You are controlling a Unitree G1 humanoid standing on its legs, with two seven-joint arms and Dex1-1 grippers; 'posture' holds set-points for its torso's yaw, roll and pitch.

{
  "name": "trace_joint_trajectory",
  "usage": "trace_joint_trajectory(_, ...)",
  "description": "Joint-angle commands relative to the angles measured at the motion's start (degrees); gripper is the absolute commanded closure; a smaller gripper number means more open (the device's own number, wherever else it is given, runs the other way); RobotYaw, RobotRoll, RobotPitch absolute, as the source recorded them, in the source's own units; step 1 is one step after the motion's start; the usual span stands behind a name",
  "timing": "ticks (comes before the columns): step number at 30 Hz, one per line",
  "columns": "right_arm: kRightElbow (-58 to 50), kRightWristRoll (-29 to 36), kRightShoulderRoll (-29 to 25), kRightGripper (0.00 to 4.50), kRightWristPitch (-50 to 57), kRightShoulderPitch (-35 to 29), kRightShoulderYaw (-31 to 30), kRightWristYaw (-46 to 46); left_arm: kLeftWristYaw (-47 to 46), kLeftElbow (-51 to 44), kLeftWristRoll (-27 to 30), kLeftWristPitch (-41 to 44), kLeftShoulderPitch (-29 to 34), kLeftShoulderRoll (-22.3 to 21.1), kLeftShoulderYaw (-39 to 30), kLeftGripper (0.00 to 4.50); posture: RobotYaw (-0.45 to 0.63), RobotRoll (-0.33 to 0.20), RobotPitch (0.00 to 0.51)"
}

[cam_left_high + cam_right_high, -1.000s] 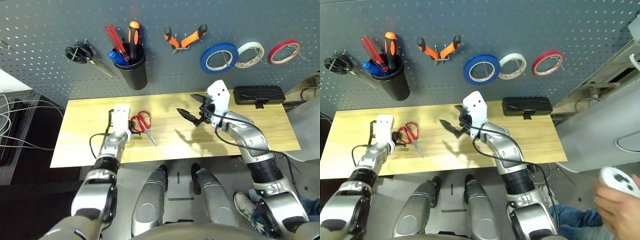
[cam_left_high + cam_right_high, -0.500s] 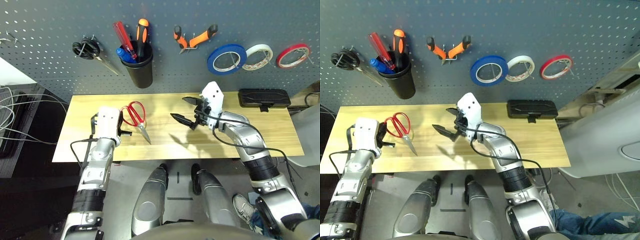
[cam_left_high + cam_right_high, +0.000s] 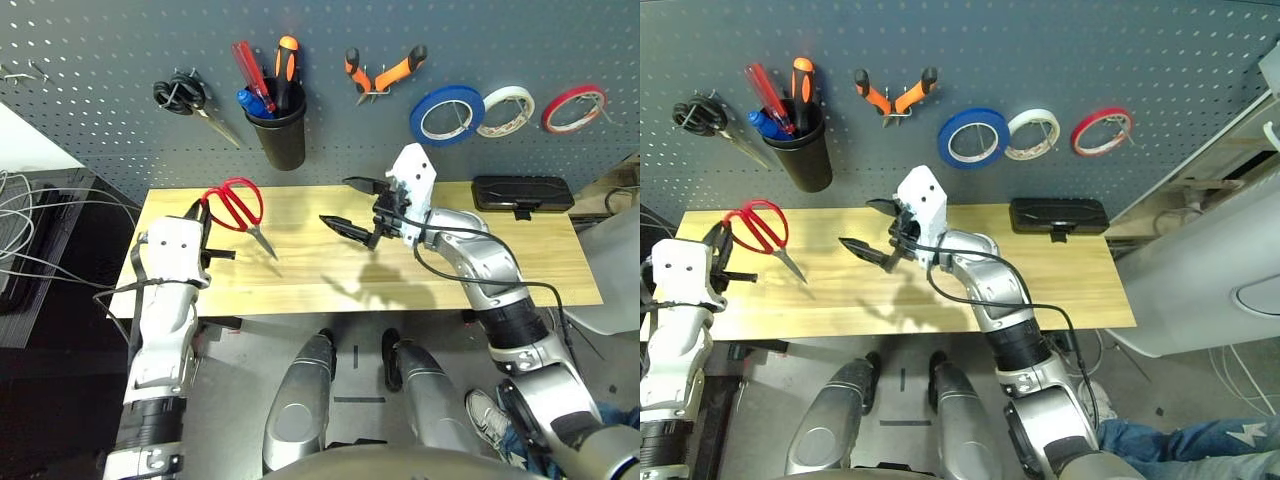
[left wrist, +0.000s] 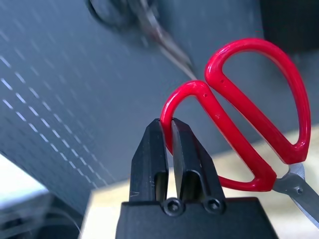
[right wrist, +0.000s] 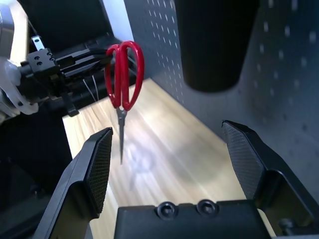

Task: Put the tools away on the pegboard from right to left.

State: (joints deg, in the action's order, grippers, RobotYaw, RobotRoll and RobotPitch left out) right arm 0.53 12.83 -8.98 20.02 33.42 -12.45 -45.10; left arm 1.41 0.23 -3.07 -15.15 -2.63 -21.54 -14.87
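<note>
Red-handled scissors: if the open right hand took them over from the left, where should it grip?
Probably the free handle loop of the red-handled scissors, from the tabletop side. The left hand pinches the other loop, and the blades hang down, tapering thin, while the right hand faces them.

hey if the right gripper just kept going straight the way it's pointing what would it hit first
Probably the red-handled scissors hanging from the left gripper. The open right gripper points across the table toward them, with bare wood between. Depth is unclear, so it might pass just beside them.

Workshop: tool-hung grey pegboard [image 3: 330,150] above a wooden workbench [image 3: 420,280], loose cables [image 3: 30,230] alongside.
</note>
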Motion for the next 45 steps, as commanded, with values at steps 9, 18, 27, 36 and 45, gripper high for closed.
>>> trace_joint_trajectory(9, -0.6, 2.3, 2.5, 0.00, -4.7, 2.6, 1.3, 0.6, -2.4, -2.2, -1.3, -5.8, -1.9, -1.0, -3.1, 4.48, 0.13, 0.000, 0.270)
trace_joint_trajectory(18, -0.2, 3.0, 4.4, 0.00, -8.3, 4.3, 1.4, 0.8, -4.1, 0.2, -1.6, -5.6, -7.5, -3.0, -5.2, 4.48, 0.13, 0.000, 0.268)
trace_joint_trajectory(27, 0.1, 3.2, 4.8, 0.00, -8.7, 5.2, 1.5, 1.8, -5.3, 5.4, -0.2, -4.0, -12.7, -4.1, -6.5, 4.48, 0.12, 0.000, 0.264)
trace_joint_trajectory(36, 0.0, 3.4, 5.4, 0.00, -8.5, 5.5, 1.9, 3.2, -6.3, 10.0, 0.7, -4.2, -15.5, -5.0, -7.0, 4.48, 0.12, 0.000, 0.264)
trace_joint_trajectory(45, 0.0, 3.6, 5.3, 0.00, -7.9, 5.6, 1.9, 3.5, -6.1, 10.1, 1.5, -4.8, -13.7, -4.6, -7.5, 4.48, 0.12, 0.000, 0.267)
